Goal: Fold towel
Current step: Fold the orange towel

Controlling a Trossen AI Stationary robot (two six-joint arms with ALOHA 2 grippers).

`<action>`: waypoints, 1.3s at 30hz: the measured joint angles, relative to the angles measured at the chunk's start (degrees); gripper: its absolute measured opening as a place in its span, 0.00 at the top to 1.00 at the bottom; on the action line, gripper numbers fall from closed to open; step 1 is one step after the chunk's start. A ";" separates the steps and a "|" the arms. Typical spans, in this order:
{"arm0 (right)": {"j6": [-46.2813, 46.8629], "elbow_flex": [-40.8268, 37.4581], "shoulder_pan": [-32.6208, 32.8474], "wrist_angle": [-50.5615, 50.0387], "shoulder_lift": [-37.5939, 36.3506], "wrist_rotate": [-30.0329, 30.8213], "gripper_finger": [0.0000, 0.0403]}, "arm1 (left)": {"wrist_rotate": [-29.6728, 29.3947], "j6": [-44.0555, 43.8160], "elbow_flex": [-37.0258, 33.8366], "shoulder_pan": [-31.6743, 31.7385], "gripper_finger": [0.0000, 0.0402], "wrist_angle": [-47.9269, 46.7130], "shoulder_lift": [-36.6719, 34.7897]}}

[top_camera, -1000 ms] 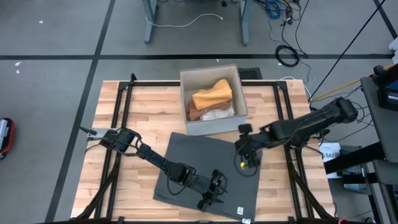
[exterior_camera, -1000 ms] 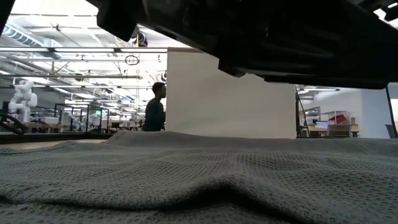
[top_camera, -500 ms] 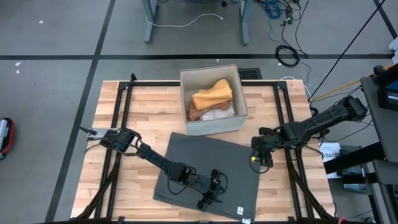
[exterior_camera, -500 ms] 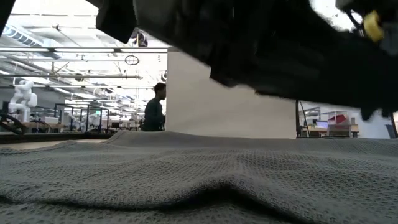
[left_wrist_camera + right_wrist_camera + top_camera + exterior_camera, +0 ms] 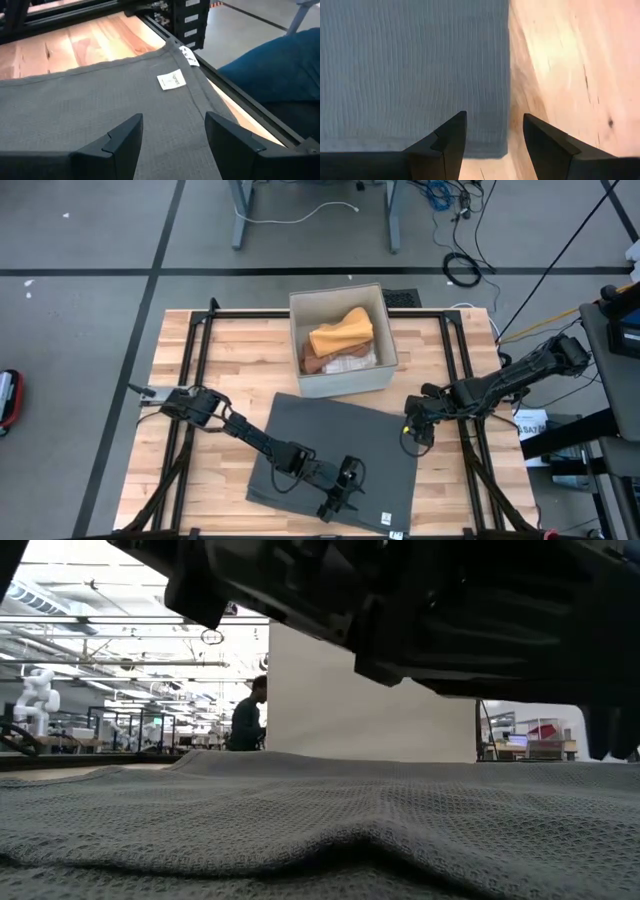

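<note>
A grey towel (image 5: 340, 460) lies spread flat on the wooden table, with a white label (image 5: 171, 80) near its near right corner. It also fills the lower part of the low view (image 5: 320, 830). My left gripper (image 5: 345, 490) is open over the towel's near part, fingers apart above the cloth in the left wrist view (image 5: 172, 135). My right gripper (image 5: 415, 430) is open and points down above the towel's right edge. In the right wrist view (image 5: 492, 135) its fingers stand on either side of a towel corner (image 5: 502, 147).
A white bin (image 5: 340, 340) holding an orange cloth (image 5: 342, 332) and other folded cloths stands just beyond the towel's far edge. Black frame rails (image 5: 190, 380) run along the table's left and right sides. Bare wood (image 5: 220, 360) lies left of the towel.
My right gripper has gone toward the table's right edge, from over the towel's right part out to its right edge. The towel has stayed flat.
</note>
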 joint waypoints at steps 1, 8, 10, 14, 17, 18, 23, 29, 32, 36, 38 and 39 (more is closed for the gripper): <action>0.33 0.00 -0.12 0.26 -0.02 0.20 0.55 | 0.00 -0.01 0.00 0.01 0.45 0.37 0.12; 2.71 -1.79 -1.15 1.09 0.02 1.89 0.55 | -5.12 -0.15 0.00 0.09 0.45 -1.16 0.47; 4.09 -3.49 -1.17 2.99 0.11 1.42 0.55 | -7.30 -0.20 0.00 0.18 0.45 -2.34 0.47; 5.25 -6.69 -1.15 7.17 0.13 -0.22 0.55 | -7.07 -0.32 0.00 0.58 0.45 -2.47 0.47; 5.13 -7.69 -1.12 8.94 0.02 -0.91 0.56 | -6.92 -0.26 0.00 0.58 0.45 -4.14 0.47; 4.99 -7.78 -1.00 9.01 0.10 -0.93 0.57 | -7.32 -0.24 0.00 0.60 0.45 -5.12 0.47; 3.40 -7.84 0.47 9.73 0.24 -0.97 0.71 | -9.72 -0.50 0.00 0.68 0.45 -8.35 0.47; 0.41 -7.89 2.36 13.40 0.30 -6.49 0.97 | -10.95 -0.61 0.00 0.61 0.45 -9.05 0.47; 0.15 -6.80 3.22 15.46 0.22 -9.69 0.98 | -11.07 -0.61 0.00 0.77 0.45 -10.37 0.47; -1.49 -2.78 4.27 16.96 0.20 -11.18 0.99 | -11.13 -2.34 0.02 1.41 0.45 -12.64 0.47; -2.90 0.10 4.69 18.19 0.18 -11.21 0.99 | -11.13 -3.13 0.04 1.76 0.45 -12.98 0.47; -3.56 1.60 4.73 18.54 0.14 -11.22 0.99 | -11.14 -3.19 0.06 1.87 0.45 -13.05 0.47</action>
